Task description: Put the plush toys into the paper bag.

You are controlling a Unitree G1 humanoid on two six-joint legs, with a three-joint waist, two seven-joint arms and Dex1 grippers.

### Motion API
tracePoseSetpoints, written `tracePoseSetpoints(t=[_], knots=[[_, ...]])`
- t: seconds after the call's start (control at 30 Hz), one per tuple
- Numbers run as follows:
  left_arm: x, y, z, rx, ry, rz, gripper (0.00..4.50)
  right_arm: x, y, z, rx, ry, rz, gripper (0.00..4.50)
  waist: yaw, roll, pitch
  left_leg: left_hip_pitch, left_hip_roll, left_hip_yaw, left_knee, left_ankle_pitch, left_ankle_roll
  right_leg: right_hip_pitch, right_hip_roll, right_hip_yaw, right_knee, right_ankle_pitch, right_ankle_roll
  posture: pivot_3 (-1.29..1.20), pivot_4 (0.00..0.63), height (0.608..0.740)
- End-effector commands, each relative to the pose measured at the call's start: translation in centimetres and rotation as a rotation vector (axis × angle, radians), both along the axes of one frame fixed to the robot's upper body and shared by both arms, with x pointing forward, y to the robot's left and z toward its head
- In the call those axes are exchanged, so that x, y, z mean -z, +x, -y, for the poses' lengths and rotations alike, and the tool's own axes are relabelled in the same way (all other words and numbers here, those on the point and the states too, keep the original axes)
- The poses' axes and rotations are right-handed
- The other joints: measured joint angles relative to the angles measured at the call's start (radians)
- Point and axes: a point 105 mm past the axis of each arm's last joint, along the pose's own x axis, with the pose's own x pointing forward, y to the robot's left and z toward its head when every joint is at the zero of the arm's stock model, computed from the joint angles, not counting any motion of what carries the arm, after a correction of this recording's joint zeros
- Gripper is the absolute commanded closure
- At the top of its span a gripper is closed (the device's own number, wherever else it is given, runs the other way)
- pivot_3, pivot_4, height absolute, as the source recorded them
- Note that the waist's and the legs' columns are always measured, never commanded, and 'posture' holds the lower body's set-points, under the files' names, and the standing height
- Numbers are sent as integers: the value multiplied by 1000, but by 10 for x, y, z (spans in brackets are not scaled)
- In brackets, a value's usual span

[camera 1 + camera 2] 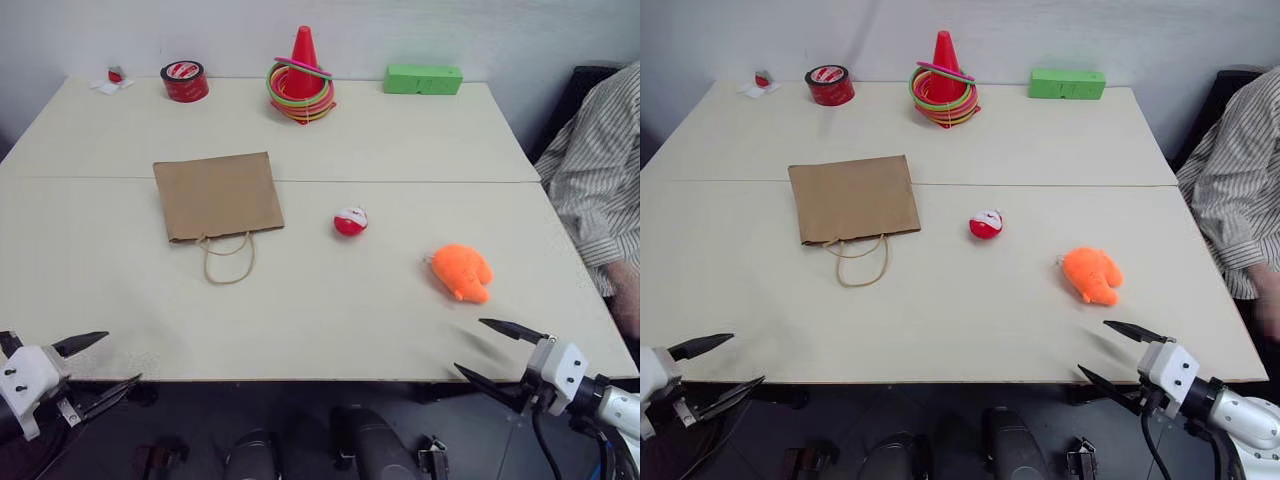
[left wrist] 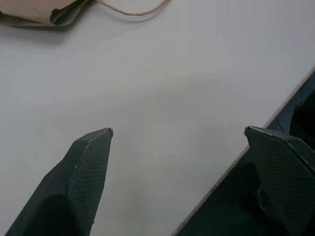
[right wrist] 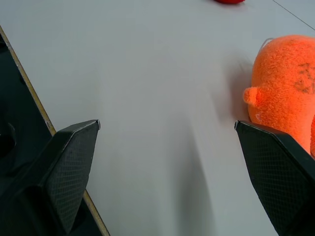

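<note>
while the orange plush toy (image 1: 462, 272) is lying on the right part of the table (image 1: 330, 320), the smaller red-and-white plush toy (image 1: 350, 221) is sitting near the middle, between it and the paper bag (image 1: 217, 195). the bag is lying flat on the tabletop left of centre, its cord handles (image 1: 229, 258) trailing toward the near edge, and neither toy is touching it. the right gripper (image 1: 500, 352) is hovering at the near edge just short of the orange toy, jaws spread wide and grasping nothing. the left gripper (image 1: 98, 365) is hanging at the near left corner, likewise released and empty. along the far edge a red tape roll (image 1: 184, 81), a red cone with rings (image 1: 301, 79) and a green block (image 1: 423, 79) are standing. a person's striped sleeve (image 1: 597, 170) is showing at the right.
</note>
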Motion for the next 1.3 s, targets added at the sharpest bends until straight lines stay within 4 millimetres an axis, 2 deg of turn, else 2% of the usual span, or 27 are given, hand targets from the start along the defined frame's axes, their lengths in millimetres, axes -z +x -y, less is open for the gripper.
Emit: tracePoseSetpoints(t=[0.03,0.1,0.17,0.23,0.37,0.47,0.57,0.67,0.8,0.9,1.0,1.07,1.13,1.17,1.23,1.3], knots=[[-8,2,-5,-6,39,6,0,-2,-1,-4,-16,-1,11,9,-1,-1,-1,0,0,0,0,0,0,0,0,0,0,0,1,0,150,740],[-9,6,-4,10,33,6,0,-3,1,-8,-17,17,25,9,-4,-2,-1,1,0,0,0,0,0,0,0,0,1,1,1,0,150,740],[-24,29,9,43,-67,39,0,-19,10,-23,-7,103,91,9,-3,-2,-1,1,0,0,0,0,0,0,0,0,1,1,1,0,150,740],[-36,55,19,72,-94,40,0,-40,20,-40,-5,226,135,9,1,-2,-1,1,0,0,1,1,-2,0,0,0,3,1,1,0,150,740],[-49,99,27,67,-4,93,0,-69,34,-61,-2,375,179,9,6,-2,-2,2,0,0,0,3,-8,1,0,0,4,4,1,0,150,740],[-57,129,47,116,8,134,0,-87,41,-75,-29,407,223,9,8,0,-3,3,0,0,0,6,-9,1,1,0,7,4,1,0,150,740],[-56,155,65,174,60,151,0,-95,46,-85,-53,413,238,9,10,0,-3,1,0,2,1,6,-9,-1,3,0,7,3,1,0,150,740],[-57,175,74,186,91,187,590,-96,47,-88,-59,407,236,0,20,-1,-3,1,-1,4,2,6,-9,-2,6,2,6,3,2,0,150,740],[-55,185,84,258,144,195,1842,-92,48,-87,-50,384,230,0,25,-1,-3,1,1,5,3,5,-10,-2,9,3,6,2,2,0,150,740],[-59,187,93,306,113,192,2796,-88,47,-84,-34,367,228,0,29,-1,-3,1,1,5,5,6,-11,-2,10,4,8,2,2,0,150,740],[-58,177,100,398,85,112,3695,-84,47,-81,-16,352,228,0,26,-1,-3,2,1,6,7,6,-11,-2,10,5,10,2,2,0,150,740],[-67,172,107,439,11,88,4370,-81,46,-84,-36,346,215,0,26,-1,-3,2,1,6,9,6,-11,-2,10,5,12,2,2,0,150,740],[-84,166,120,493,-102,88,4475,-80,43,-94,-91,358,188,0,26,-1,-3,2,1,6,10,6,-11,-2,11,6,14,2,1,0,150,740],[-95,161,128,536,-170,95,4497,-80,41,-101,-127,366,165,180,26,-1,-3,2,1,5,11,6,-11,-2,11,6,14,2,1,0,150,740],[-111,150,139,604,-273,97,4500,-78,41,-113,-181,362,136,641,26,-1,-3,1,2,4,12,6,-11,-2,12,6,15,2,1,0,150,740],[-123,136,147,659,-356,64,4500,-76,46,-129,-228,345,118,1287,21,-1,-3,1,2,4,13,6,-12,-2,12,7,15,2,1,0,150,740]])
